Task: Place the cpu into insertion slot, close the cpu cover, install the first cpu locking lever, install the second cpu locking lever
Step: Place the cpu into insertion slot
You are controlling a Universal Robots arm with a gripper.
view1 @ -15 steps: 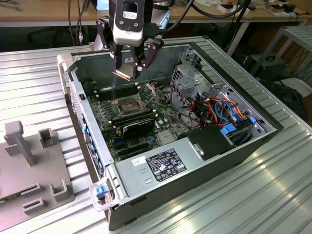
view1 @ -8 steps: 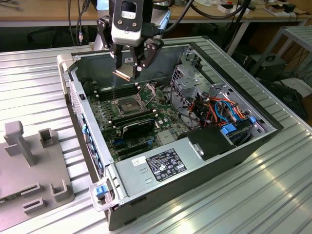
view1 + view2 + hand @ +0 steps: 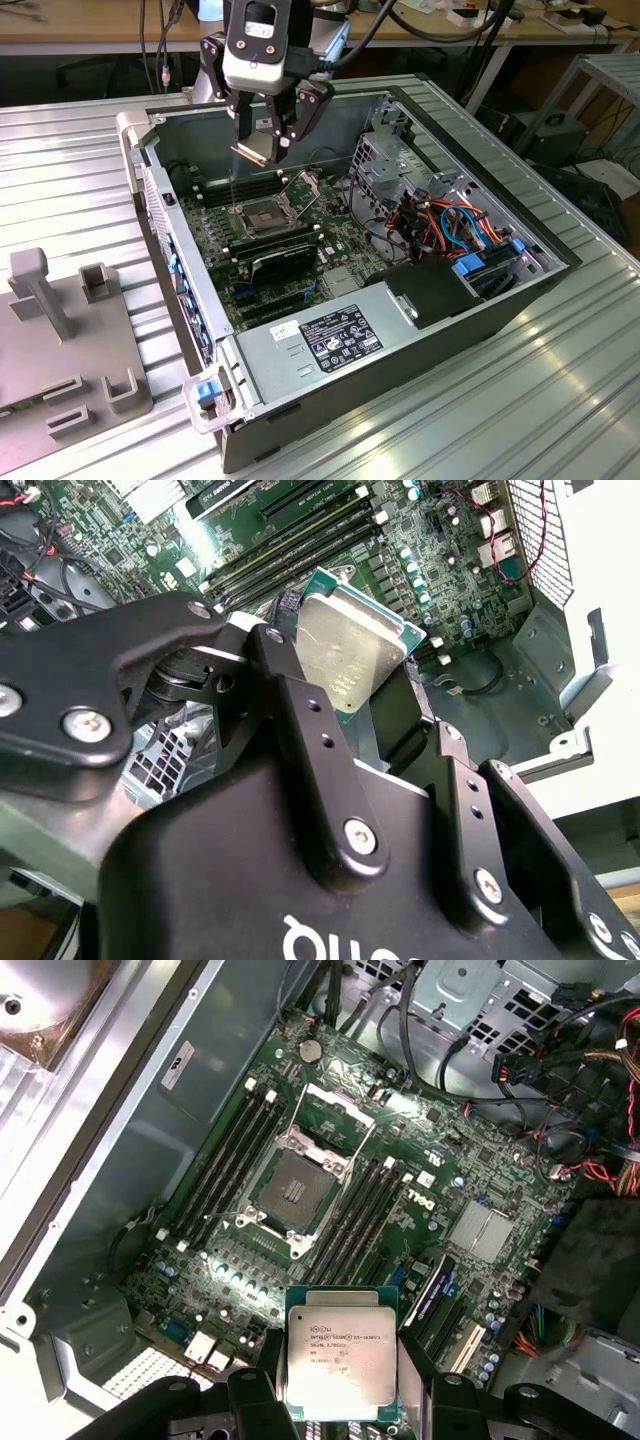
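My gripper (image 3: 262, 143) hangs above the open computer case, shut on the cpu (image 3: 253, 151), a flat square chip with a silver-grey top. In both wrist views the cpu (image 3: 342, 1352) (image 3: 350, 645) sits clamped by its edges between the black fingers (image 3: 250, 1392). The insertion slot (image 3: 293, 1190) lies bare on the green board, some way below the chip. The cpu cover (image 3: 335, 1118), a silvery frame, stands swung open at the slot's far side. In the exterior view the slot (image 3: 258, 215) is below the chip, and a thin wire lever (image 3: 235, 190) stands up beside it.
Long black memory sticks (image 3: 228, 1150) flank the slot on both sides. A power supply (image 3: 330, 335) fills the case's near end, with a drive cage (image 3: 385, 165) and coloured cables (image 3: 450, 225) on the exterior view's right. A grey fixture (image 3: 60, 330) stands outside the case on the ribbed metal table.
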